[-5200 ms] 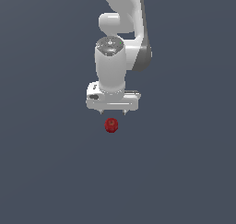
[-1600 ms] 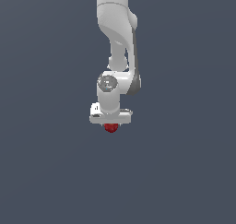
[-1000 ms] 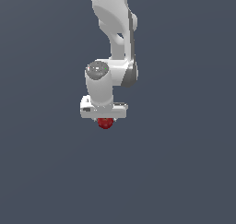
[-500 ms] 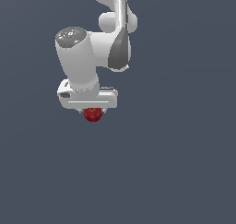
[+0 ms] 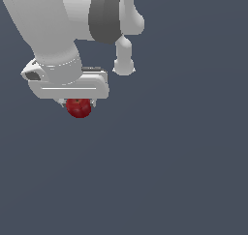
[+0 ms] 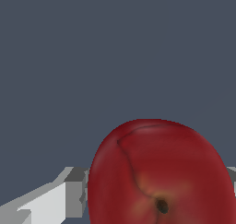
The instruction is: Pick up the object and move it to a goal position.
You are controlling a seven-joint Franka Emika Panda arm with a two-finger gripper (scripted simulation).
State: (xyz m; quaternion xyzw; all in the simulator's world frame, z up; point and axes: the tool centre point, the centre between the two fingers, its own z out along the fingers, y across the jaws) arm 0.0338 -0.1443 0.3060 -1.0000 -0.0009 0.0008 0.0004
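**Apple held in the jaws, clear of the floor**

You have the big white Panda arm (image 5: 53, 21) filling the upper part of the exterior view, toward that view's left, over a plain dark grey-blue floor (image 5: 184, 181). Below the wrist sits the white box-shaped gripper (image 5: 79, 105), much wider than what it carries.

The small glossy dark-red apple hangs straight under the gripper body, its upper part tucked in and its lower half showing. The wrist view puts it very close, with a pale grey fingertip (image 6: 73, 191) pressed against one flank and a sliver of the other at the far side. So the fingers are clamped on the apple across its middle.

Handling, as a judgement: treat it as light and rigid, no give under the pads. The skin is shiny and the body round, so expect it to be slippery and prone to rolling or squirting out if the grip sits high or low. Hold across the widest girth, pads on opposite flanks, away from the dimpled stem end (image 6: 161, 205). No goal marker shows in either view.
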